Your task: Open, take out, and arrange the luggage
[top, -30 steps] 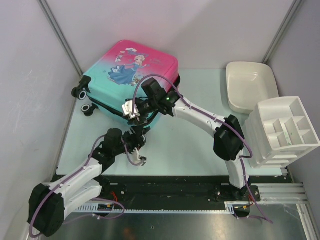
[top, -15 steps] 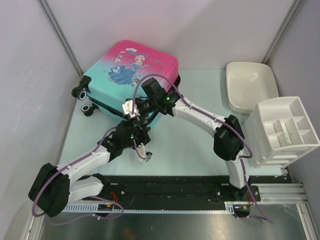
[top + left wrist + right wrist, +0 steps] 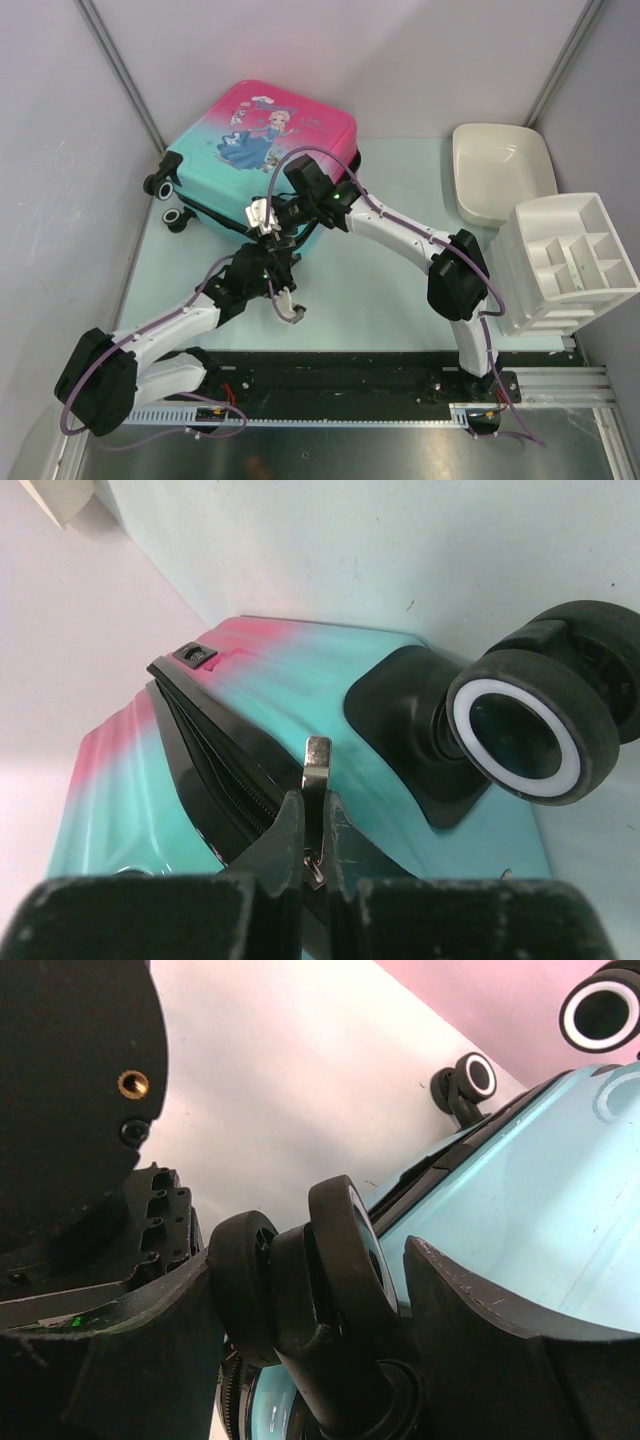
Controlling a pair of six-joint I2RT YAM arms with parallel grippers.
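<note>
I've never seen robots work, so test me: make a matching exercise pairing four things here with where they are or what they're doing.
1 left gripper
2 right gripper
3 tub
4 organiser

A far right corner
B pinching zipper pull
C astride a wheel
D right edge, nearer the robot

Pairs: 1-B, 2-C, 3-A, 4-D

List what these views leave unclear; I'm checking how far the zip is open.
1) The zip slider: in the left wrist view the left fingers, shut on the pull, mostly cover it; too small in the top view.
2) The luggage interior: its shell covers it in every view.
3) Whether the right fingers press the wheel they straddle: the right wrist view doesn't show contact.
</note>
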